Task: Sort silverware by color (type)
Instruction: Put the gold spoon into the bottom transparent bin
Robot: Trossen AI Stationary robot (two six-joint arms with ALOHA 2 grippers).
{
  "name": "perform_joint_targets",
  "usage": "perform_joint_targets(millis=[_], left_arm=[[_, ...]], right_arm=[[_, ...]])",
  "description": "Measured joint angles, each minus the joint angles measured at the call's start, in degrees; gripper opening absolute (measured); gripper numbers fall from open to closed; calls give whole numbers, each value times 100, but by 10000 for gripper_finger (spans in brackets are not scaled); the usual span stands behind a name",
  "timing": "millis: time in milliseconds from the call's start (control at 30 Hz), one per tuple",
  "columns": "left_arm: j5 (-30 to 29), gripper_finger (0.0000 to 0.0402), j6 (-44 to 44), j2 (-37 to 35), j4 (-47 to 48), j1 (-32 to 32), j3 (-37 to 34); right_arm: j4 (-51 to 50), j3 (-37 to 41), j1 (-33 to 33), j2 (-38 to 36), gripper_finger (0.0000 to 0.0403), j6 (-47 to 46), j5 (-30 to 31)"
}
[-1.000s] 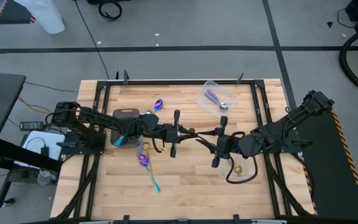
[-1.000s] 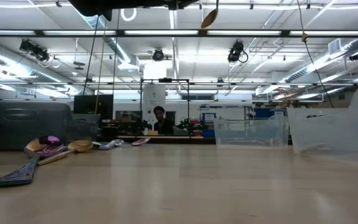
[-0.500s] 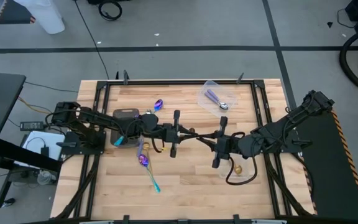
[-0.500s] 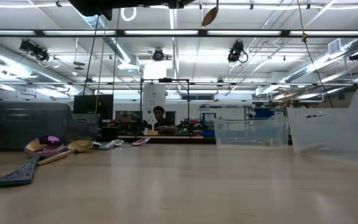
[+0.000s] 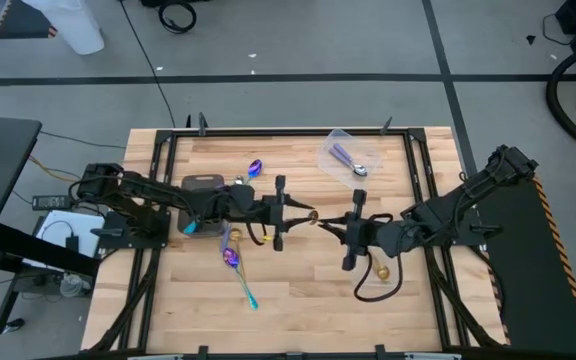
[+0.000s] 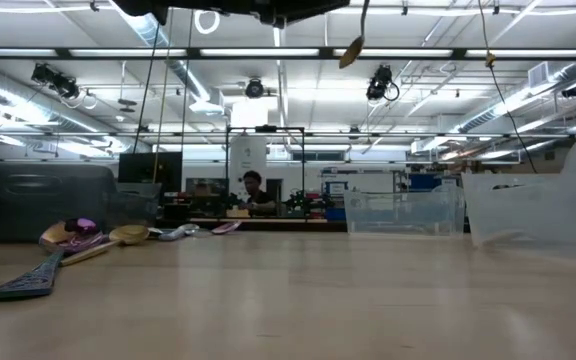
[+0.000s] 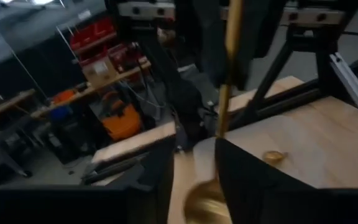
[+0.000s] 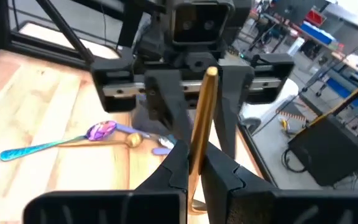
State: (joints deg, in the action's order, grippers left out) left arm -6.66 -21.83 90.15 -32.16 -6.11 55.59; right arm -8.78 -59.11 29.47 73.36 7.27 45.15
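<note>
Mid-air handover above the centre of the bench (image 5: 308, 300): the right gripper (image 8: 194, 169) is clamped on the handle of a gold spoon (image 8: 201, 118), while the left gripper (image 5: 286, 212), facing it, has its fingers spread around the bowl end. The spoon is light, rigid and probably slick, so the thin handle is best pinched near mid-length. Other spoons (image 5: 233, 258) lie on the bench's left half.

Right gripper (image 8: 193, 171): clamped on gold spoon (image 8: 201, 118) handle
Left gripper (image 8: 194, 93): facing, beyond
Table (image 8: 36, 106): purple-blue spoon with teal handle (image 8: 61, 140)
</note>
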Motion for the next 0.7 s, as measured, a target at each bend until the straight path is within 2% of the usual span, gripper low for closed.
perform_joint_targets(millis=[133, 300, 533, 700], left_arm=[[-7, 146, 31, 0, 230, -125, 0], [-56, 144, 546, 0, 977, -232, 0], [-65, 143, 1496, 0, 3098, -343, -2], [-68, 142, 2157, 4, 4320, -354, -2]], right_arm=[[-98, 0, -2, 0, 25, -175, -1], [-92, 0, -4, 0, 25, -178, -25], [-386, 0, -13, 0, 25, -563, -33], [-1315, 0, -243, -2, 30, -1729, -398]])
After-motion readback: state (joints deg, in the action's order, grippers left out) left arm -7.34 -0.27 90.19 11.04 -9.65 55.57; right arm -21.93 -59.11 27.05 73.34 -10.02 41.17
